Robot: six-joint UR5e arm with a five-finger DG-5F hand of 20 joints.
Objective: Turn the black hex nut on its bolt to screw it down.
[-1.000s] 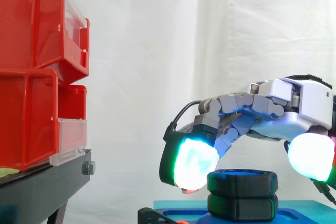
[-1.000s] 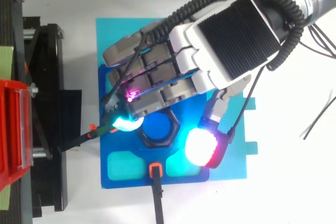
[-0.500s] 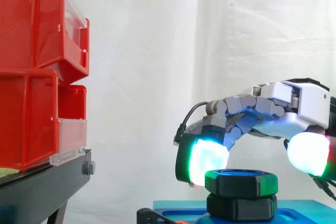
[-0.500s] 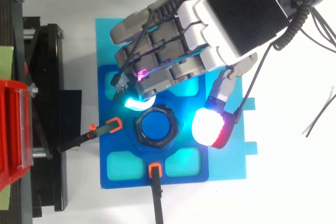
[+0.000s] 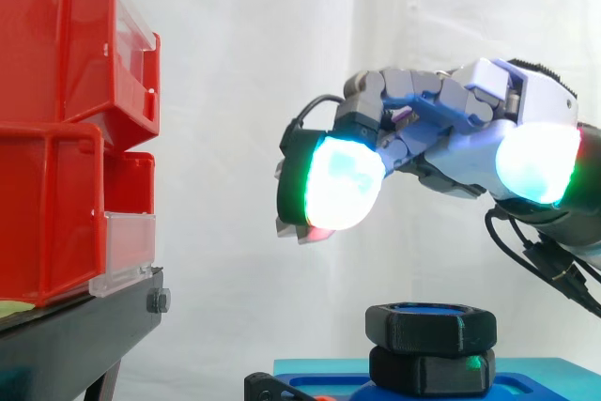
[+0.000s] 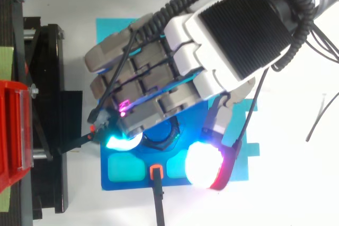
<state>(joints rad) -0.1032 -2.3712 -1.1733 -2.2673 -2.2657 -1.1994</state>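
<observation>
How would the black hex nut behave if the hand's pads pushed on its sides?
The black hex nut looks rigid and light: thick, matte, plastic-like walls. Its flat sides should give pads purchase, so slipping seems unlikely. Sitting on its bolt over the blue base, it would likely turn rather than slide or tip.

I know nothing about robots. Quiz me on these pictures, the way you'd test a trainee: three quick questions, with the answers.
1. True or false: the hand is touching the nut.
2. In the side view, what stands at the left? A) red bins B) a green box C) a person
3. Fill in the colour: the nut sits over a ____ base.

Key:
1. False. The hand hangs above the nut, with clear space between them, and holds nothing.
2. A
3. Blue
</observation>
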